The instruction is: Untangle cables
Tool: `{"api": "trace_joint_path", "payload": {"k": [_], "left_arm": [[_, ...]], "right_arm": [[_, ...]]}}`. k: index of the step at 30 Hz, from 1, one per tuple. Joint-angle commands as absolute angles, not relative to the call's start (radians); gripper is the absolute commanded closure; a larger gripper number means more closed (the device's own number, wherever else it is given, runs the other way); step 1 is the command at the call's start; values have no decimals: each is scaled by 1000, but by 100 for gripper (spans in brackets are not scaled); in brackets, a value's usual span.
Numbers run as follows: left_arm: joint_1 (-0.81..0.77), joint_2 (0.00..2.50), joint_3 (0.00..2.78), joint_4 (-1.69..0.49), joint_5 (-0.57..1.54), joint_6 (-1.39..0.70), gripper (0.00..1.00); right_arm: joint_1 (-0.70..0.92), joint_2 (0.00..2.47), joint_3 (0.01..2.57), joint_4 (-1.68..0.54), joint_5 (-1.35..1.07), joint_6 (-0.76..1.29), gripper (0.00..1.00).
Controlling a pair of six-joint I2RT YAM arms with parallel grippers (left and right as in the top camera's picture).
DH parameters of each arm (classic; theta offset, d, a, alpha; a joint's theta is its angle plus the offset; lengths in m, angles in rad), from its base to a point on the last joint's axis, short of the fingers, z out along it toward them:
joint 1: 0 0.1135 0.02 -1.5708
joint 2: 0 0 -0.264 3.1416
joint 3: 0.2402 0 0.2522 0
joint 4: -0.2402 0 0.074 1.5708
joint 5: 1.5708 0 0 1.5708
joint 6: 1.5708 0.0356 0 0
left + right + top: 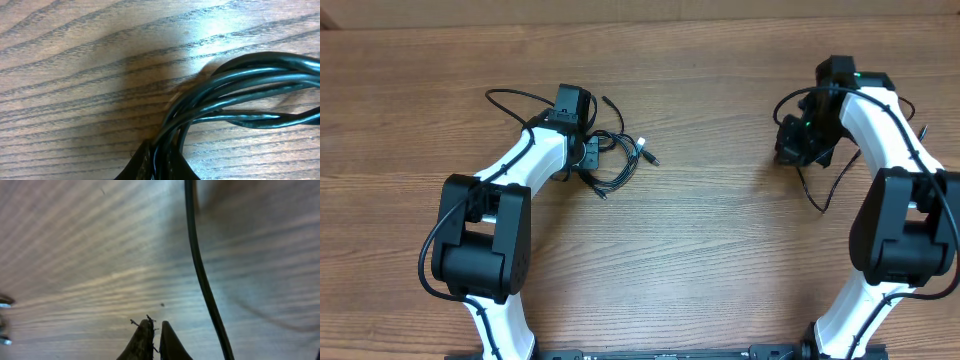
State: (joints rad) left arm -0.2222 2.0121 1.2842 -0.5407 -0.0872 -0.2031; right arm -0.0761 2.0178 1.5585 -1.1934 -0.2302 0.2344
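Observation:
The cables lie as a tangled bundle of thin black cords on the wooden table, left of centre, with small plugs sticking out to the right. My left gripper is at the bundle's left side. In the left wrist view it is shut on several strands of the cables, which loop away to the right. My right gripper is far off at the right. Its jaws are shut with nothing between them. One thin black cord runs just beside them on the right.
A thin black cord hangs in a loop below the right gripper. Small silvery bits show at the left edge of the right wrist view. The arms' bases stand at the near edge.

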Motion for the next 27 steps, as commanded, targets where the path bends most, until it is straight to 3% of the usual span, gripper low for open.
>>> {"api": "trace_joint_path", "payload": {"k": [1,10,17,21,27], "left_arm": [[-218,2093,1233,-549,-89,-180,91],[-218,2093,1233,-549,-89,-179,91],[-218,2093,1233,-549,-89,-179,90],[-218,2093,1233,-549,-89,-179,90],[-218,2092,1254,-590,-88,-179,91]], "right_arm": [[-71,2004,1549,-1223,-76,228,96],[-99,2005,1549,-1290,229,235,96],[-175,2005,1549,-1295,330,279,96],[-218,2005,1549,-1281,250,347,96],[-216,2005,1549,-1306,-130,254,91]]}}
